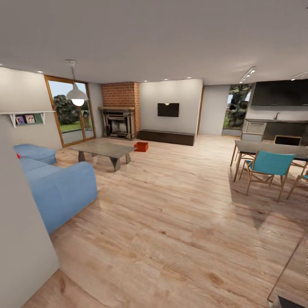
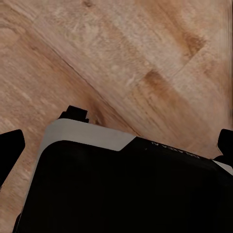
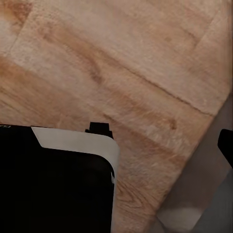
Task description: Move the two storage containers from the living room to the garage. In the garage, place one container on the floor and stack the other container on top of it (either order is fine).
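The head view looks across the living room (image 1: 171, 128), with its light wood plank floor (image 1: 171, 222) reaching from the near edge to the far walls. At the left a blue sofa (image 1: 60, 188) stands close to the camera. Beyond it stands a low table (image 1: 105, 149) with a grey top. At the right there is a dining table (image 1: 273, 149) with a teal chair (image 1: 267, 167) in front of it, and behind them a dark kitchen counter (image 1: 282, 126). On the far wall a red brick fireplace (image 1: 122, 111) stands in the corner, next to glazed wooden doors (image 1: 70, 111). A wall TV (image 1: 168, 110) hangs to the right of the fireplace above a long dark cabinet (image 1: 167, 137). A white pendant lamp (image 1: 77, 95) hangs over the low table.

One orange-red storage container (image 1: 141, 146) lies on the plank floor, just beside the right end of the low table and in front of the fireplace, far from the robot. I cannot make out a second one.

The left wrist view shows the robot's black and white body (image 2: 116, 189) over the planks, with dark tips of the left tool (image 2: 119, 143) at both edges of the picture, wide apart. The right wrist view shows a similar body (image 3: 56, 184) and one dark tip of the right tool (image 3: 226, 145) at the edge; I cannot tell whether this tool is apart or together.
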Controlling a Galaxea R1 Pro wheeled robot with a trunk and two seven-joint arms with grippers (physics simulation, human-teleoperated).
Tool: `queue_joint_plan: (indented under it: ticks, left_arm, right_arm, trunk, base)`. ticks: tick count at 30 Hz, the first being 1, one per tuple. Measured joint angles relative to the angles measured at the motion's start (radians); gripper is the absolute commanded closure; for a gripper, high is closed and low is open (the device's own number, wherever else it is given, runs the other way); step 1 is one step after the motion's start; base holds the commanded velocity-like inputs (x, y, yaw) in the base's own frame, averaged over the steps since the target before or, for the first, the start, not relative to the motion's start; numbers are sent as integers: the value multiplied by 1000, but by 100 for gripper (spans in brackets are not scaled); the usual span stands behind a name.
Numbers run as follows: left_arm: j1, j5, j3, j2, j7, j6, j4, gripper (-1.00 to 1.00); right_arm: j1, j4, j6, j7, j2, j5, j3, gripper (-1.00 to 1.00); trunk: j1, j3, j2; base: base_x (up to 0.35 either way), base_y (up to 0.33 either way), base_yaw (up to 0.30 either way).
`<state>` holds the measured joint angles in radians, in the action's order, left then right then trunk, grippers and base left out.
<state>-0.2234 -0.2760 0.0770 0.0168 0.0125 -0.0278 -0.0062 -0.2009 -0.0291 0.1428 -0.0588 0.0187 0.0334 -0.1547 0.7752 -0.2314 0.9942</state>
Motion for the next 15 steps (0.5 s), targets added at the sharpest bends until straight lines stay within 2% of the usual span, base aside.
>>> queue_joint_plan:
  ticks: [15]
  left_arm:
    - [0, 0, 0, 0, 0, 0, 0, -100]
  right_arm:
    - [0, 0, 0, 0, 0, 0, 0, -100]
  trunk:
    - [0, 0, 0]
  base:
    - [322, 0, -247]
